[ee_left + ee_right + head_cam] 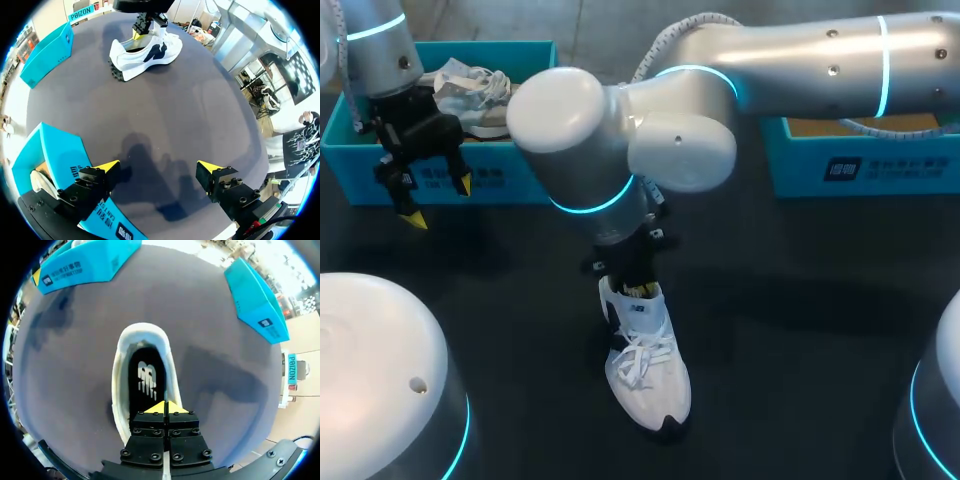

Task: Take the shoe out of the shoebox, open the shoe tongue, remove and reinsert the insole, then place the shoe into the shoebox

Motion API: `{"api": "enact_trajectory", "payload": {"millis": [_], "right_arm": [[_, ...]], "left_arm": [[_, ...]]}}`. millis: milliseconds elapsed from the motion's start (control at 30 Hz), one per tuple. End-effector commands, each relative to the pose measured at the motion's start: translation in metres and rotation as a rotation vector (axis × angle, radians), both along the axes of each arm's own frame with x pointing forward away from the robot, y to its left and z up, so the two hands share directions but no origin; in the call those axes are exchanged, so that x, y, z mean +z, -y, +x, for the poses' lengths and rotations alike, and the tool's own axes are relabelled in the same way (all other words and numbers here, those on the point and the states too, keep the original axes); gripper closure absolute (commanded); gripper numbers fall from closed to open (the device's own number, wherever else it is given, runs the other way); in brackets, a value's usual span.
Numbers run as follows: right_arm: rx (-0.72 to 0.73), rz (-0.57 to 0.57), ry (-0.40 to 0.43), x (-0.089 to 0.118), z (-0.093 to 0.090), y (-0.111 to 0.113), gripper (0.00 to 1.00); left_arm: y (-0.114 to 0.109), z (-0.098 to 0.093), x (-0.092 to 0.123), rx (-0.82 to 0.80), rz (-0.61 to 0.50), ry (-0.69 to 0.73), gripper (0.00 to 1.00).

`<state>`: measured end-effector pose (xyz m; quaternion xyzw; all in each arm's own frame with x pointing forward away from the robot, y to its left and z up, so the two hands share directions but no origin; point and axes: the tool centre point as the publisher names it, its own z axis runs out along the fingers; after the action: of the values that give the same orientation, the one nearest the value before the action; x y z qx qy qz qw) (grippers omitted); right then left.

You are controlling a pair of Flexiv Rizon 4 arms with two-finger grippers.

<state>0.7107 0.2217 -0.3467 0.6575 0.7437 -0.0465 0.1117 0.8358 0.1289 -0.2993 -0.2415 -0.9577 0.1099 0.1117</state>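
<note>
A white shoe (650,385) with a dark logo lies on the black table near the middle, toe toward the front edge. My right gripper (642,288) comes down at its heel opening. In the right wrist view that gripper (165,406) is shut, yellow tips together at the tongue side of the shoe's opening; nothing shows between the tips. My left gripper (438,200) hangs open in front of the left blue shoebox (350,140), empty, with the shoe (145,52) far ahead of its fingers (107,167).
The left shoebox holds a second pale shoe (470,85). Another blue box (860,160) stands at the back right. My right arm's big elbow crosses above the table's middle. Round robot bases sit at both front corners.
</note>
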Motion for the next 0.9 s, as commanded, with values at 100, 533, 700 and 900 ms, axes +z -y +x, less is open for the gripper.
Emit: {"api": "enact_trajectory", "payload": {"millis": [100, 533, 700, 900], "right_arm": [[-0.001, 0.021, -0.032, -0.007, -0.003, -0.006, 1.0], [-0.03, 0.049, -0.083, -0.011, -0.011, -0.008, 0.76], [-0.039, 0.051, -0.092, -0.011, -0.012, -0.007, 0.6], [-0.04, 0.046, -0.095, -0.005, -0.015, -0.01, 0.51]], "left_arm": [[0.0, -0.001, 0.0, 0.0, 0.002, 0.001, 0.0], [0.0, -0.001, 0.0, 0.0, 0.002, 0.001, 0.0], [0.0, -0.001, 0.0, 0.0, 0.002, 0.001, 0.0], [0.0, -0.001, 0.0, 0.0, 0.002, 0.001, 0.0]]}}
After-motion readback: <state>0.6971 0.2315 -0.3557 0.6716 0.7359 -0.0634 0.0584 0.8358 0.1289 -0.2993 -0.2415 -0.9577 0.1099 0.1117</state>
